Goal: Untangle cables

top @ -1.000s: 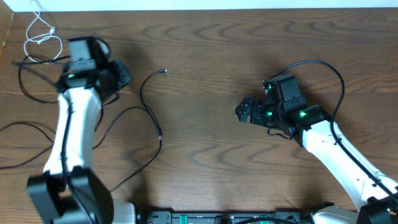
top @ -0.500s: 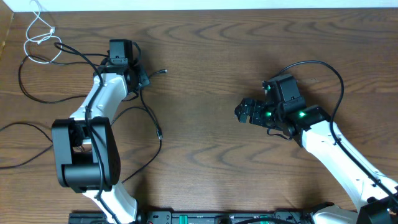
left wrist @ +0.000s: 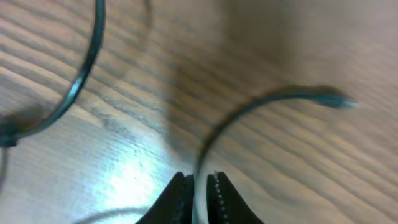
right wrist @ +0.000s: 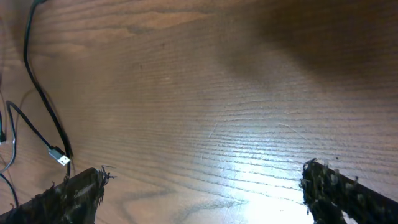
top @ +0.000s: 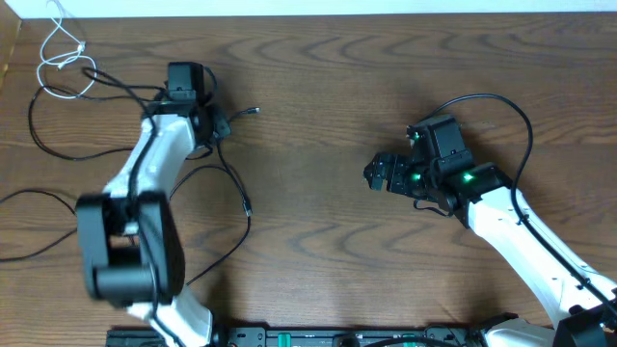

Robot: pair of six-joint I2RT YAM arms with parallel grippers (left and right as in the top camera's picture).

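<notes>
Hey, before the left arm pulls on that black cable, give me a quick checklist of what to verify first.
1. Black cable sits inside the left claw: not yet.
2. Grip tight enough to pull: not yet.
3. Its plug end lies loose, not caught: ok.
4. Right claw open and empty, ready to help: ok.
5. Black cable free of the other black cables: cannot tell, crossings partly hidden.
6. White cable away from both claws: ok.

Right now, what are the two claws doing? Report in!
Left claw opening above a black cable. Right claw open, empty. White cable looped at far left corner.
</notes>
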